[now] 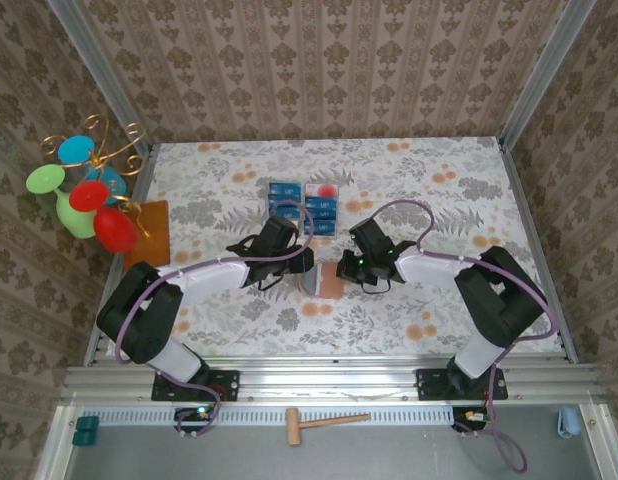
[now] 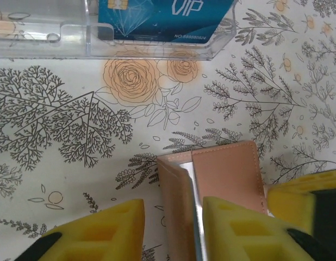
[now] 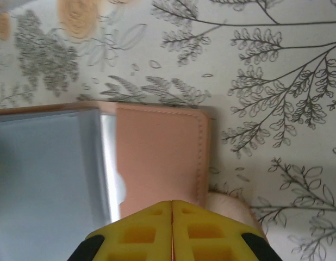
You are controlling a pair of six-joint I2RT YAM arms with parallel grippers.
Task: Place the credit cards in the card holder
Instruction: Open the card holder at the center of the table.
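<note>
Top external room: card holder (image 1: pixel 327 281), open desk (image 1: pixel 419 335) nearside.
Left fingers (image 2: pixel 103 231): apart, straddling its raised flap.
Right fingers (image 3: pixel 143 232): pressed shut on its edge.

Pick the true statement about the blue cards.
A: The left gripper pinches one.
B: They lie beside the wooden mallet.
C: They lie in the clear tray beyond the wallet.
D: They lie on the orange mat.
C: the blue cards sit in the clear tray, on the far side of the card holder from the arm bases.
</note>
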